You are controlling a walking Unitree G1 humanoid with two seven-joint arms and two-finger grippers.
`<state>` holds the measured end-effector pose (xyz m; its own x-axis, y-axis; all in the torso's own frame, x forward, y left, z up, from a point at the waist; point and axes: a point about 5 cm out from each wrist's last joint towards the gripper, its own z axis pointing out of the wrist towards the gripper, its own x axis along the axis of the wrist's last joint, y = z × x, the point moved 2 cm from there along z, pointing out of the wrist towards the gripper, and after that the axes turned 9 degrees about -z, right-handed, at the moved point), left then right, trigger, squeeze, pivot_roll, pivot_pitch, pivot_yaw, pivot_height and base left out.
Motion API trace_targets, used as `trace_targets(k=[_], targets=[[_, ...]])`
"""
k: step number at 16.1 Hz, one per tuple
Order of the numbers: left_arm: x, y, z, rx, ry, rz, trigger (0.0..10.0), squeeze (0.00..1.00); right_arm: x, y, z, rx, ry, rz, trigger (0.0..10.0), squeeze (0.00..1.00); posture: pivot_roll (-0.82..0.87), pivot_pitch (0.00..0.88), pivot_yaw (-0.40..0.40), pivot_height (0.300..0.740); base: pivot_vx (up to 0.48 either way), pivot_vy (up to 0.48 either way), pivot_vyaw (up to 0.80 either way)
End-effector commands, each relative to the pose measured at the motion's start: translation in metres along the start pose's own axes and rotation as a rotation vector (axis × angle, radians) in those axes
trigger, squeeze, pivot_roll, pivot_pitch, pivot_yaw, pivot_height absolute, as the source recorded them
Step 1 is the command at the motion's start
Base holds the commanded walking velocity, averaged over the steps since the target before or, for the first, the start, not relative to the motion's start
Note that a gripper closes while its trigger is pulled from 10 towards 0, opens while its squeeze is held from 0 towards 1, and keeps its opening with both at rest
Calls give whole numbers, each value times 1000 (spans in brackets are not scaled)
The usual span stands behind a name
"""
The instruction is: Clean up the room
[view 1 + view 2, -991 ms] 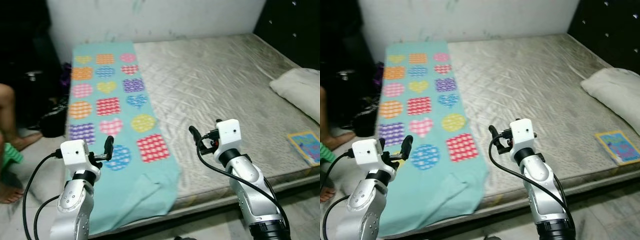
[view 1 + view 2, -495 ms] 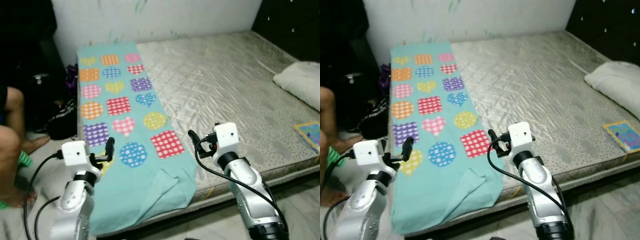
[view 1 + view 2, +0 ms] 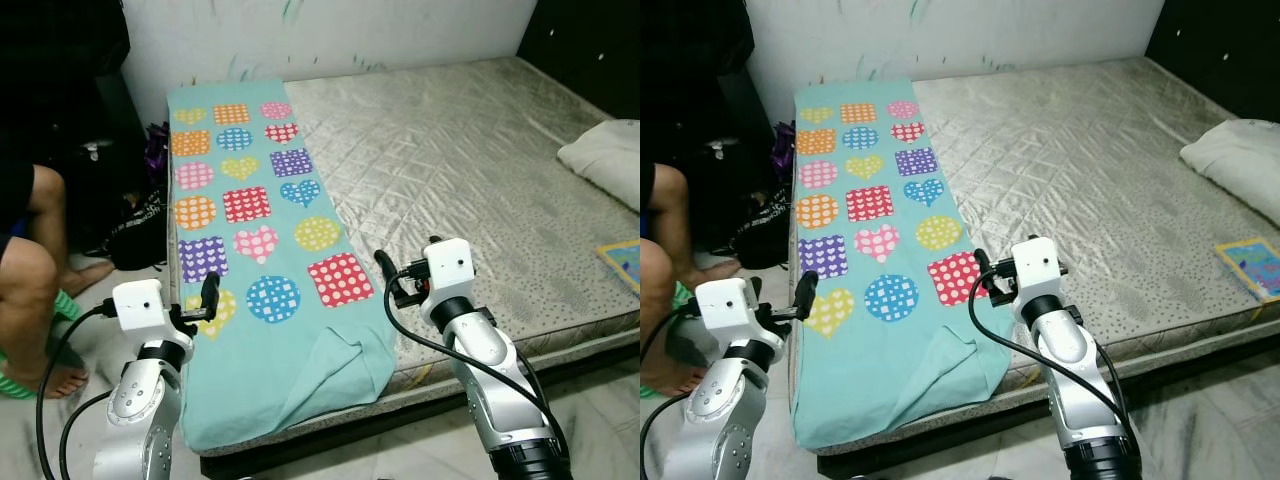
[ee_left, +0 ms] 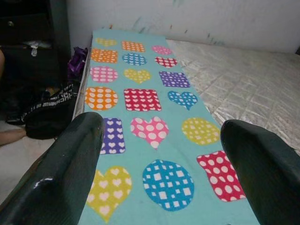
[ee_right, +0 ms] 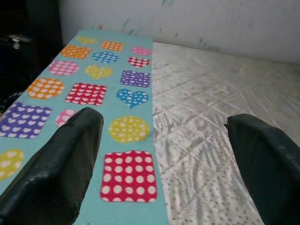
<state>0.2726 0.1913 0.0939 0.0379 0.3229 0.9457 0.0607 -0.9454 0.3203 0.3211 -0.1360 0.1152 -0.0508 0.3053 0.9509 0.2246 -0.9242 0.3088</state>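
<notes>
Nearest the camera, two silver robot arms were raised side by side at the foot of a bed. The left gripper [image 3: 208, 296] hovered over the near left corner of the bed, its black fingers [image 4: 65, 173] spread well apart and holding nothing. The right gripper [image 3: 385, 270] hung just beside the right edge of the blanket, its fingers [image 5: 58, 161] also spread apart and empty.

Under and between them lay a long turquoise fabric blanket printed with coloured polka-dot hearts, squares and circles [image 3: 255, 250]. It ran as a strip along the left side of a bare grey quilted mattress [image 3: 470, 170]. Its near end was rumpled, with one corner folded over, and it drooped past the mattress edge.

To the left, a seated person's bare leg [image 3: 40, 270] rested on the floor beside a black bag [image 3: 135, 235]. At the far right lay a white pillow [image 3: 605, 160] and, nearer, a small colourful book [image 3: 625, 262]. A white wall [image 3: 330, 35] stood beyond the bed.

The step in hand appeared to be the approach to the blanket, with nothing grasped yet. The next move would likely call for lowering both grippers onto the near edge and pinching the cloth.

Compared with a second earlier, the whole scene had shifted rightwards and more of the person had come into view, so the camera had turned; the blanket lay unchanged.
</notes>
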Motion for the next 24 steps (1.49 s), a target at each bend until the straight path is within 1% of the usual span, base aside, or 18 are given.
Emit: trace_targets(k=[1,2,18,20,24], targets=[[1,0,1,-4,-5,6,10000,0,-2,3,2,-1,-27,18,10000,0,-147,83,10,740,0,0,0],[1,0,1,-5,-6,5,10000,0,-2,3,2,15,-31,30,10000,0,-147,83,10,740,0,296,0],[1,0,1,-5,-6,5,10000,0,-2,3,2,15,-31,30,10000,0,-147,83,10,740,0,296,0],[-6,-10,-2,45,-44,-15,10000,0,-1,-6,3,69,-28,87,10000,0,-139,99,20,740,0,0,0],[-6,-12,-2,50,-48,-10,10000,0,-2,-7,1,72,-32,92,10000,0,-141,108,24,740,0,0,0]])
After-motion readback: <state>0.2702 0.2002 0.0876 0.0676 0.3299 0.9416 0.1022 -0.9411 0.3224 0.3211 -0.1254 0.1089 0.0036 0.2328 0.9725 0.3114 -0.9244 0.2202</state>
